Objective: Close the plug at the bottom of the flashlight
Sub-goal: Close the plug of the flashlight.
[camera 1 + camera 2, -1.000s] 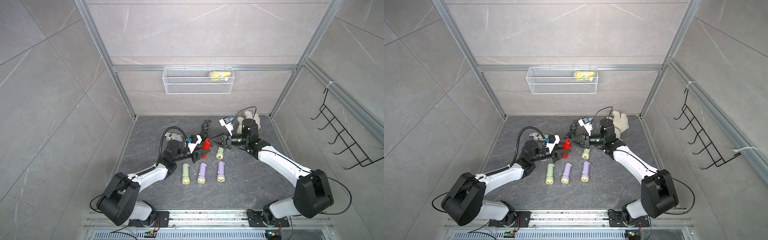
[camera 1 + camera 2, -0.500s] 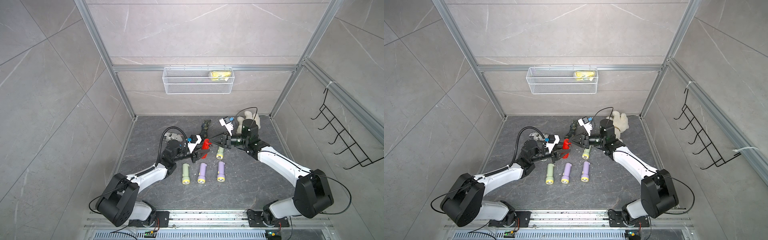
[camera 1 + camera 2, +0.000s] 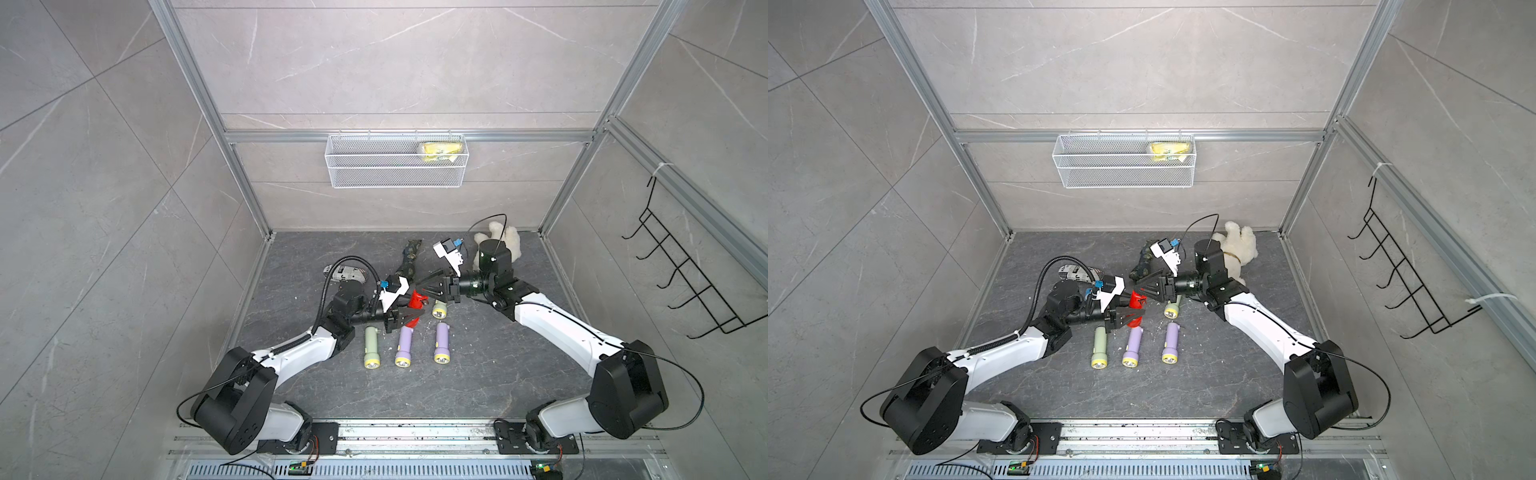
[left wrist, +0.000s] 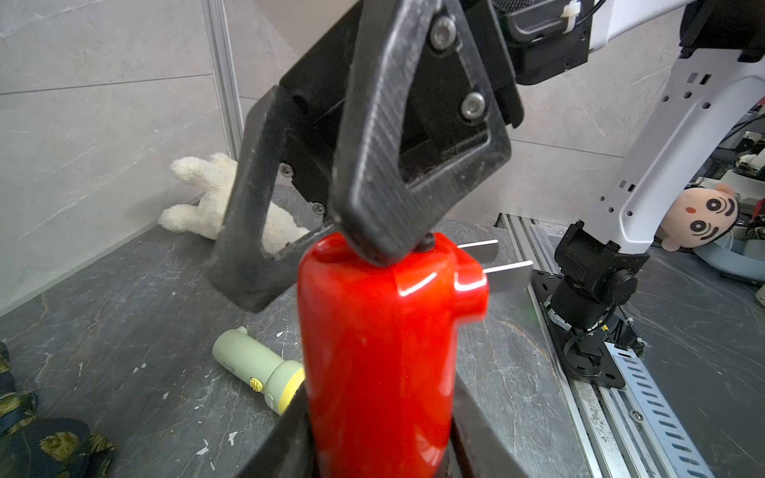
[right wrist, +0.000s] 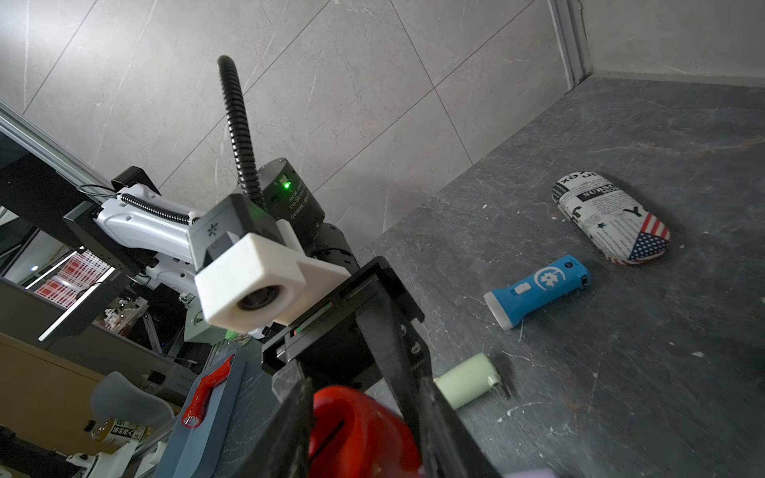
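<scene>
**Between the two grippers, above mid-floor: the plug end faces the right arm**

Over the dark stone floor (image 3: 478,374), the left arm (image 3: 299,353) and the right arm (image 3: 557,328) meet nose to nose in both top views. The left gripper (image 3: 411,316) is clamped on the lower body of the red flashlight (image 3: 417,300). It holds the flashlight clear of the floor and roughly upright, with the long axis crosswise to its fingers and the butt end uppermost. That end sits level with the tips of the right gripper (image 3: 422,289), so the right arm is the nearer one to the work. The left arm serves only as a vise.

The right gripper's jaws stand part open. Seen from the left wrist, one fingertip (image 4: 381,244) rests on the butt end, just beside the plug (image 4: 467,269). The other finger hangs off the far side of the body, and I cannot tell whether it touches. Seen from the right wrist, the butt end lies between the two fingers, with its dark slot (image 5: 331,438) showing.

The plug is folded out. Its two metal prongs (image 4: 501,263) stick out sideways, square to the long axis, on the side toward the right arm's base. As I read it, closing the plug calls for a push that swings the prongs back toward the slot. The resting fingertip sits just short of them.
</scene>
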Tool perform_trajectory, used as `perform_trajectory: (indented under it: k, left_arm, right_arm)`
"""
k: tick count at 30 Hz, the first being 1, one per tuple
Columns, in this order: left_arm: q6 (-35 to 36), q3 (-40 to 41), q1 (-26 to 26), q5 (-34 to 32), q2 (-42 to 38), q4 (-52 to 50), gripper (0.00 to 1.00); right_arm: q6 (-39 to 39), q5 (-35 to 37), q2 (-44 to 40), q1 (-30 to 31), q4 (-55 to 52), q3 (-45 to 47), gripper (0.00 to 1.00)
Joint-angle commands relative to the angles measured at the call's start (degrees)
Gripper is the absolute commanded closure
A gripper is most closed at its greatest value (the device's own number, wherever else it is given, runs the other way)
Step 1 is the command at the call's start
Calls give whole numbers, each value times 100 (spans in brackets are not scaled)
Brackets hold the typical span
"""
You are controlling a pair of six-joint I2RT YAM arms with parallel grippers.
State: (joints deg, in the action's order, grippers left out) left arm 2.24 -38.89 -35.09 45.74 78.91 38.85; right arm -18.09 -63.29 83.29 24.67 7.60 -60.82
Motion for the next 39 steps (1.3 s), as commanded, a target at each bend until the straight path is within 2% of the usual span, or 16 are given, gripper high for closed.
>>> perform_trajectory:
  k: [1, 8, 17, 29, 39]
  left_arm:
    - [142, -383, -50, 206, -335, 716, 100]
    - [649, -239, -111, -32, -600, 168, 100]
    - [1017, -323, -120, -137, -700, -301, 100]
    - [851, -372, -121, -101, -709, -146, 100]
    - [771, -433, -121, -42, -715, -124, 100]
  right_arm:
    - [213, -158, -281, 97, -544, 45, 53]
    - [115, -630, -524, -40, -751, 24, 44]
    - [-330, -875, -463, -41, -58, 147, 37]
    - [-573, -809, -135, -6, 378, 183, 60]
    - [-345, -648, -26, 196, 251, 219, 68]
